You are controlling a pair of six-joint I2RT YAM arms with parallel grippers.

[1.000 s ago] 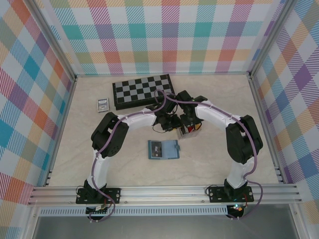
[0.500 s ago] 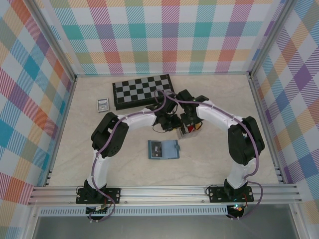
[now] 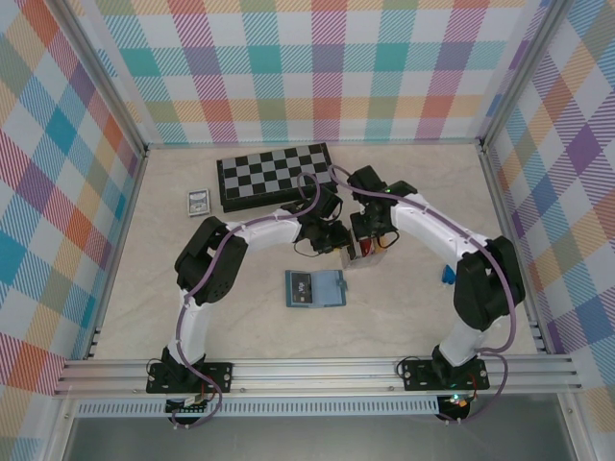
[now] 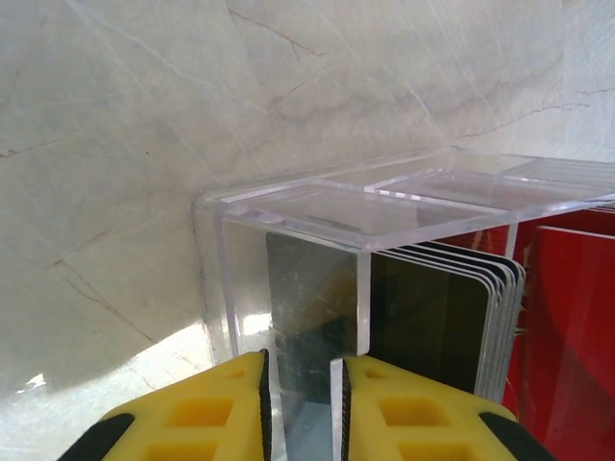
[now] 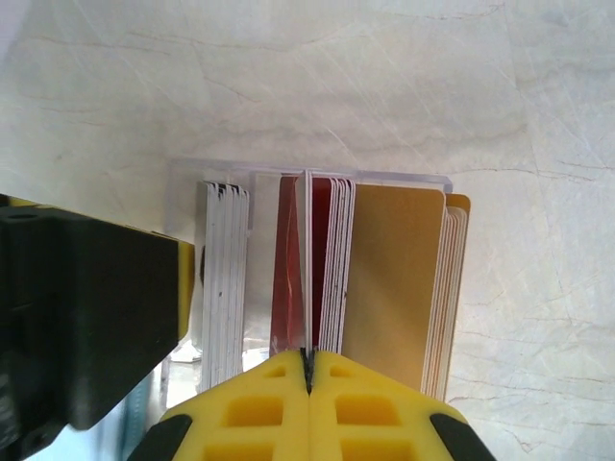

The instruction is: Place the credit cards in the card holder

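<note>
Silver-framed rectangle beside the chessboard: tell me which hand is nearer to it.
Left. The left hand grips the clear card box on its left side, toward the rectangle; the right hand is at the box's middle, farther right.

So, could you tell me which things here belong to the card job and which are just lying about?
Job: credit cards, clear box holding them, blue wallet.
Lying about: chessboard, small silver frame.

I counted one chessboard (image 3: 274, 175), one teal card holder (image 3: 315, 288), one small silver-framed rectangle (image 3: 199, 201) and one clear box (image 4: 317, 206). The credit cards (image 5: 389, 269) in it stood packed together, too many to count.
</note>
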